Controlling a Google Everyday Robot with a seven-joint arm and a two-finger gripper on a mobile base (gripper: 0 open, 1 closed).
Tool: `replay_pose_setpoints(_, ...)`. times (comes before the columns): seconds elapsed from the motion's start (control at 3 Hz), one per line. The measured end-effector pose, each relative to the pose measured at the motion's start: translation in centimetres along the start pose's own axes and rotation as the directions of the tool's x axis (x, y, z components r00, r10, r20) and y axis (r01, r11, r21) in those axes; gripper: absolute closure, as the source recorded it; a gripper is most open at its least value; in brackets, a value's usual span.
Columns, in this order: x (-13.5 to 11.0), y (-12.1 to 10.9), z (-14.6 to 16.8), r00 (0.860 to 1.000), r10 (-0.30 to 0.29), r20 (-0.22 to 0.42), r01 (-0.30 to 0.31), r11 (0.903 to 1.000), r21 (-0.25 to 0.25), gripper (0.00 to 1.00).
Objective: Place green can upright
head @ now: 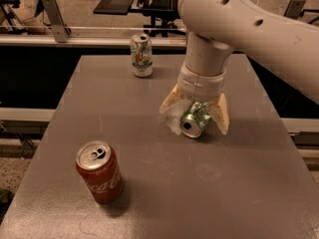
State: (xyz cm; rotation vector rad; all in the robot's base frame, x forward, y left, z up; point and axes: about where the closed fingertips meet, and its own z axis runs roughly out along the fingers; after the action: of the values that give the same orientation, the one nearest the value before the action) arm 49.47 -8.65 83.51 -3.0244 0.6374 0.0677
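Near the middle of the bench (149, 148), the green can (193, 122) lies on its side, its silver top facing the camera. The claw (194, 118) hangs directly over it at the end of the pale arm (234, 19). Its 2 cream fingers (221, 114) are spread wide with the can between them. The finger farther from the red can (99, 172) looks to be just beside or touching the green can. The other finger stands apart from it, and I cannot tell whether either one presses on it.

The main risk, as I judge it, is rolling. A round can on a smooth bench moves off as soon as 1 finger reaches it before the other, so an uneven close could push it out of the gap. A second risk is a poor hold. The can sits at a slant between the fingers, so they may catch it off-centre, and it could twist or slip once lifted. Thin metal also dents if squeezed hard. The last risk comes at the set-down: if the can is let go while tilted, or before its base sits flat, it tips over again.

The red can and the white can (142, 56) are both well apart, so a knock against either seems unlikely.
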Motion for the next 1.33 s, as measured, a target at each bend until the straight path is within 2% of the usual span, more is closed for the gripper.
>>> replay_pose_setpoints(0.33, 0.3, 0.1, -0.1, 1.000, 0.001, 0.011, 0.000, 0.9998, -0.017, 0.37)
replay_pose_setpoints(0.67, 0.8, 0.3, -1.0, 0.998, 0.051, 0.040, -0.051, 0.9986, 0.013, 0.62)
replay_pose_setpoints(1.0, 1.4, 0.0, -3.3, 0.976, 0.185, 0.115, -0.196, 0.9760, 0.095, 0.85)
replay_pose_setpoints(1.33, 1.2, -1.1, -6.5, 0.898, 0.362, 0.250, -0.414, 0.8881, 0.200, 1.00)
